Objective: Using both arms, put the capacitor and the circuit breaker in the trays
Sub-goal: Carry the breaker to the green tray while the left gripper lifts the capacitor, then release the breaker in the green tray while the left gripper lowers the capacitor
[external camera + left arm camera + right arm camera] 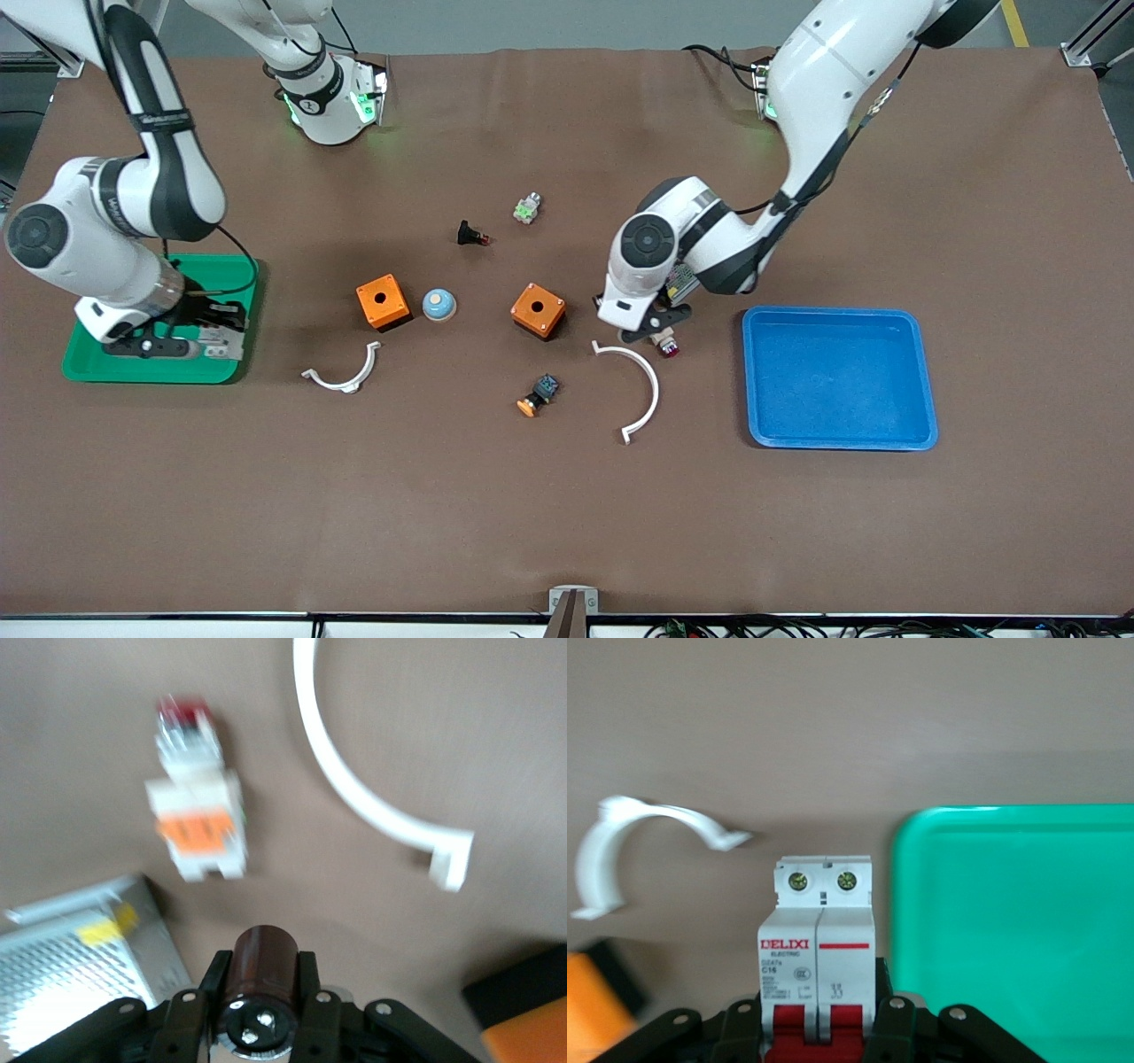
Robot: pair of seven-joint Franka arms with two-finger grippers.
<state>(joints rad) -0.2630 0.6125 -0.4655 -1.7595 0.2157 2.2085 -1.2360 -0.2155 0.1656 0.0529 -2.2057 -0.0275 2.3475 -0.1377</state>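
My left gripper (651, 332) is shut on the capacitor (263, 979), a dark cylinder with two pale spots on its end, and holds it just above the table between an orange box (538, 310) and the blue tray (840, 439). In the front view the capacitor is hidden by the hand. My right gripper (221, 341) is shut on the circuit breaker (819, 930), a white-grey block with red switches, over the edge of the green tray (133, 374) that faces the table's middle. The breaker also shows in the front view (223, 342).
A white-orange part with a red tip (666, 346) lies right beside the left gripper. Nearby are a white curved clamp (642, 390), a silver mesh box (80, 966), a black-blue part with an orange cap (539, 395), a second orange box (383, 301), a blue dome (438, 304) and another clamp (345, 377).
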